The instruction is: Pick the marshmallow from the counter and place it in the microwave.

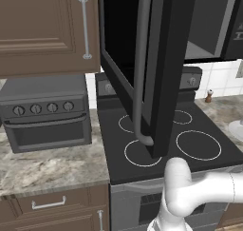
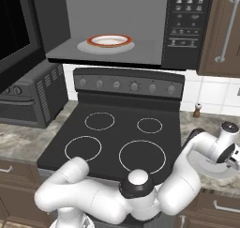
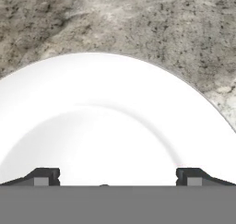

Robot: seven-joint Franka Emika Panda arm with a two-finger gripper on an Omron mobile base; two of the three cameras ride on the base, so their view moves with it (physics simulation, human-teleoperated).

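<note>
Mottled stone bench (image 1: pixel 47 170) runs on both sides of a black stovetop (image 2: pixel 117 138), with brown cabinets below and above. Overhead, the microwave (image 2: pixel 187 30) stands with its door (image 1: pixel 142 59) swung wide, so the cavity is ready to receive something. Inside it, on the grey floor, sits a turntable carrying an orange-rimmed plate (image 2: pixel 109 40); that plate looks bare. A toaster oven (image 1: pixel 45 111) rests on the bench left of the stove, shut.

Right of the stove, the arm reaches low over a white plate (image 3: pixel 115 126) lying on the bench. In the hand view the end effector (image 3: pixel 115 177) hovers close above this plate with its fingertips (image 3: pixel 44 177) spread as wide as they go, gripping nothing. No marshmallow can be made out there: the plate's visible surface is plain white, and a white marshmallow against it, or one tucked beneath the lower edge of that view, could not be told apart. So where the marshmallow lies cannot be settled from these views.

By my reading, the task is at its start: door open, pick not yet made, placing all still ahead.
</note>
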